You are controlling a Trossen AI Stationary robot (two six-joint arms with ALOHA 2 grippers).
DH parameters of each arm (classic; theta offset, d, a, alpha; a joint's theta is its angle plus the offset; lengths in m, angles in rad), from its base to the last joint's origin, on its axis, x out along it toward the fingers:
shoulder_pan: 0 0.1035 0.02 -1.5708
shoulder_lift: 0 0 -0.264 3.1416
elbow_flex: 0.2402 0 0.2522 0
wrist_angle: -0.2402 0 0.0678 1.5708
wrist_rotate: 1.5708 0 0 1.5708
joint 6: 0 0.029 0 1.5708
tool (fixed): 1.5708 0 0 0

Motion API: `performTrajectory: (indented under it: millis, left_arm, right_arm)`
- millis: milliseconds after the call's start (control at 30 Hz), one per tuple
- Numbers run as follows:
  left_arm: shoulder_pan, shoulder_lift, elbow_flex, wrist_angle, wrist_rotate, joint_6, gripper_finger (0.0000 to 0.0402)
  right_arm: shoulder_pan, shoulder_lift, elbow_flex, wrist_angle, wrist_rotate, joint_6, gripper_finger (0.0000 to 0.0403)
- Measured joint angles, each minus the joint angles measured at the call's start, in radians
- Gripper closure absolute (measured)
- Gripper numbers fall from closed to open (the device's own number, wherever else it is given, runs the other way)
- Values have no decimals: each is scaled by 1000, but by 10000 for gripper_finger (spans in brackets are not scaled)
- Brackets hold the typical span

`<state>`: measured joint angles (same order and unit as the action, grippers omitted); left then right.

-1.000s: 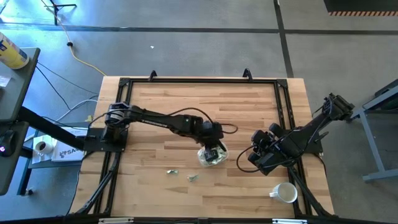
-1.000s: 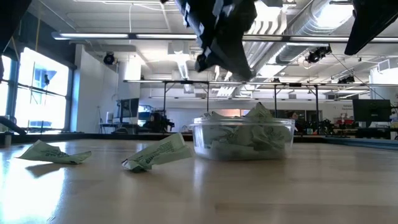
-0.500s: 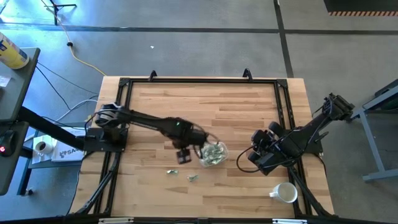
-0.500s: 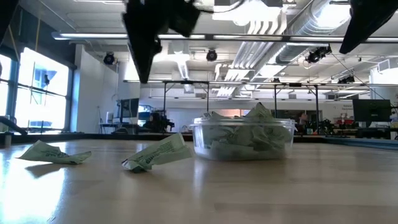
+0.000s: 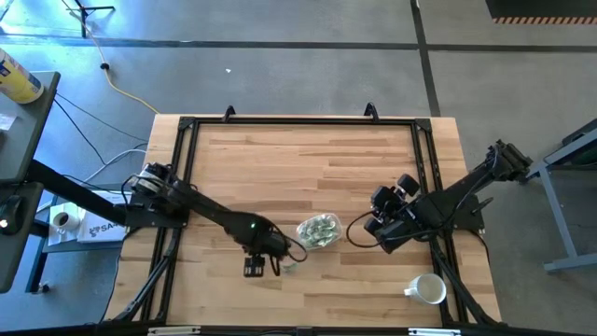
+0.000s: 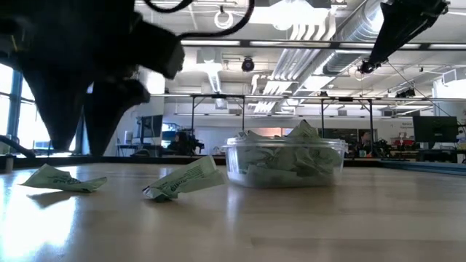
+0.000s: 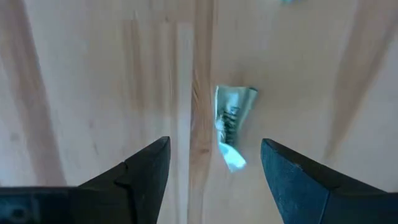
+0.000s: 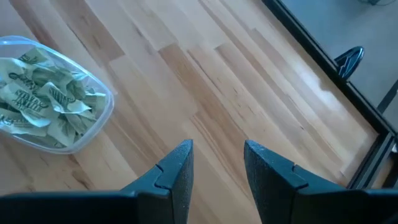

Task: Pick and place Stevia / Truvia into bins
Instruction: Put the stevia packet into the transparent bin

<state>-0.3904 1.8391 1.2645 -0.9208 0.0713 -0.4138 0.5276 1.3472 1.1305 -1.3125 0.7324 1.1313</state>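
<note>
My left gripper [image 7: 214,146] stands open, pointing down at the near middle of the table [image 5: 254,267]. A crumpled pale green Stevia packet [image 7: 231,127] lies flat on the wood below it, between the two fingers and untouched. In the low view this packet [image 6: 62,180] sits under the dark gripper [image 6: 76,124]. A second packet [image 5: 289,267] [image 6: 182,180] lies just to its right. The clear bin [image 5: 318,231] [image 6: 284,161] [image 8: 50,93] holds several packets. My right gripper [image 8: 217,162] [image 5: 371,227] hovers open to the right of the bin, holding nothing.
A white mug [image 5: 427,289] stands at the table's near right corner. A black frame [image 5: 298,121] runs round the table's edges. Bare wood [image 5: 308,168] stretches across the far half.
My left gripper has left the bin, swung toward the table's near left and come down over the left-hand packet on the wood. It was shut over the bin and now stands open. The packets and the bin have kept their places.
</note>
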Motion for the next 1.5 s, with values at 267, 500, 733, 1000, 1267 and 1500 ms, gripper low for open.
performTrajectory:
  millis: [267,500,733,1000,1267,1500]
  left_arm:
    - [-34,-5,-142,228,35,-93,128]
    - [-39,-9,-203,262,-130,-140,248]
    - [23,-5,-191,250,-301,-39,379]
    - [254,-18,45,147,-385,39,378]
    - [335,44,257,376,-106,286,357]
    - [325,139,274,399,153,172,341]
  right_arm:
    - [-25,0,0,1,7,-40,269]
    - [-24,0,0,-13,10,-40,269]
    - [-18,0,0,-25,21,-32,269]
    - [53,0,0,-26,20,51,269]
    - [78,0,0,-24,-37,117,269]
    - [77,0,0,-18,-56,129,269]
